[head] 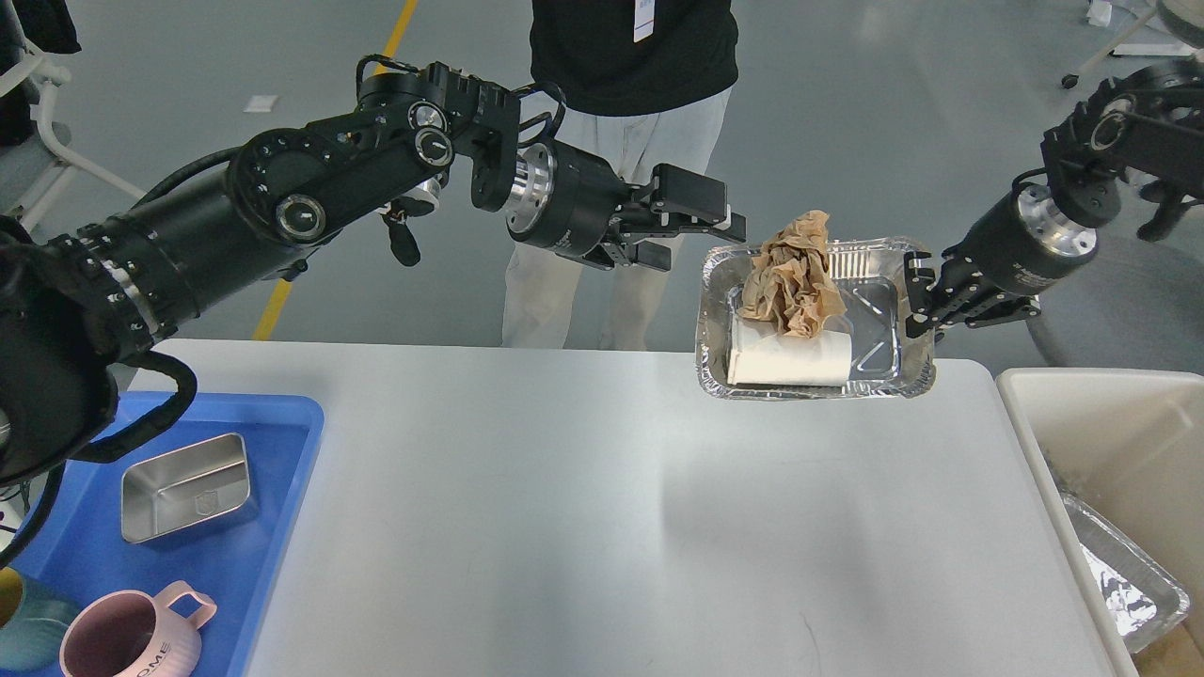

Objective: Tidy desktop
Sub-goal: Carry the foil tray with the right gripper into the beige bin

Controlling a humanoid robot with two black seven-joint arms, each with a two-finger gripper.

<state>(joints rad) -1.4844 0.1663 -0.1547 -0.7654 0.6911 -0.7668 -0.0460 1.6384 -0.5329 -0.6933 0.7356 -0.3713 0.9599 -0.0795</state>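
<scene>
Foil tray (884,310) hangs in the air, right gripper (926,301) clamped on its right rim; inside it, crumpled brown paper (795,273) over a white paper cup (790,357) lying on its side. Bin (1101,423) sits below and to the right of that gripper, near; right arm is clearly nearer it, so dumping looks like the next move. Left gripper (705,221) hovers just left of the tray, fingers apart, holding nothing. White surface (583,508) lies below both grippers, matte, bare in the middle; blue tray (282,442) at its left edge.

arms: black, jointed | silver wrist rings | black cables
</scene>
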